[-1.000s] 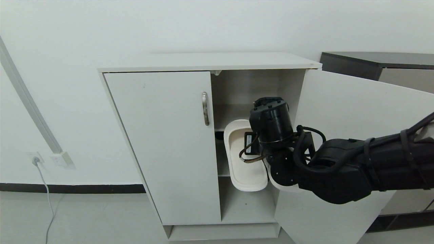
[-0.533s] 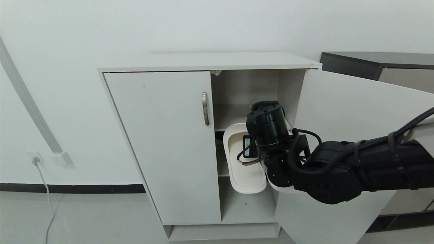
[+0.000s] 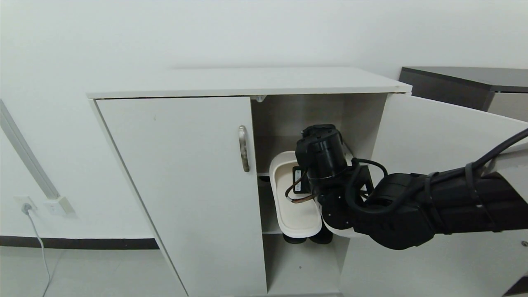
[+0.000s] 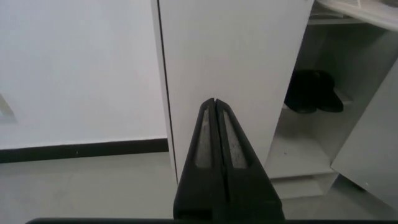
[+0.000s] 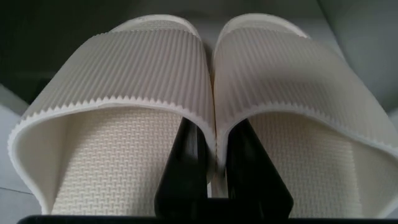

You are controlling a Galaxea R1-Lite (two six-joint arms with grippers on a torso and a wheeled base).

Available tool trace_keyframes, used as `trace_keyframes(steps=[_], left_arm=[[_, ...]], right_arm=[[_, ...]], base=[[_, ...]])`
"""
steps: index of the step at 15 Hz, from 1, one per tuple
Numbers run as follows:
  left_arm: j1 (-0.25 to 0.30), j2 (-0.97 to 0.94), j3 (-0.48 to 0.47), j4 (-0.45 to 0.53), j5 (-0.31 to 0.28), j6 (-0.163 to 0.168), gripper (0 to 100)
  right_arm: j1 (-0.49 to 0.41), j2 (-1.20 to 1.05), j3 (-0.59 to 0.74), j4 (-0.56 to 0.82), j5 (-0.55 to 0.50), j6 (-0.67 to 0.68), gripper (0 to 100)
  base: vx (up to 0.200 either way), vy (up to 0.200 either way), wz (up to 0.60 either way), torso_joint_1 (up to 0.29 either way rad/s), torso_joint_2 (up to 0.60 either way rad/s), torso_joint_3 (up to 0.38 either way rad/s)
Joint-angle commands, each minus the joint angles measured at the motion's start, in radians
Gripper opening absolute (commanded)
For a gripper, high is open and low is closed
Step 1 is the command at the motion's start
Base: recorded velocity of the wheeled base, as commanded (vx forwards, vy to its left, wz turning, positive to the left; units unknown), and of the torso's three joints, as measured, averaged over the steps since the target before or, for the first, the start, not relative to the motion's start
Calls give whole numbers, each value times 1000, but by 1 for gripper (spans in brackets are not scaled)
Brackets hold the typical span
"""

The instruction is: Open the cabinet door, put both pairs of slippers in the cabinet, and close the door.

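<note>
Cabinet stood open, right hand pinched both white slippers together so they'd shelve as one, 12 o'clock of the black pair.

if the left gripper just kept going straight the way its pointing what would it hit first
Probably the cabinet's closed left door: the shut left gripper points squarely at its panel, and nothing shows between them, though the gap is unclear.

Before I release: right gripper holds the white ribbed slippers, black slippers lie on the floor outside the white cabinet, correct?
No: left wrist view shows the black slippers on a shelf inside the white cabinet. Right gripper holds the white ribbed slippers.
</note>
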Motion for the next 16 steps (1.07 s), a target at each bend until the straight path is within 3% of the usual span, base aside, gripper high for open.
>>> trace_keyframes(steps=[1,3,8,16], left_arm=[[0,1,0,-1,0,0,0],[0,1,0,-1,1,-2,0],[0,1,0,-1,1,-2,0],[0,1,0,-1,1,-11,0]], right_arm=[[-1,0,1,-1,-1,0,0],[-1,11,0,-5,1,-17,0],[-16,40,-71,7,42,-21,0],[-87,200,-361,157,74,-24,0]], base=[[200,0,0,2,2,-2],[200,0,0,0,5,2],[0,0,0,0,0,0],[0,0,0,0,0,0]])
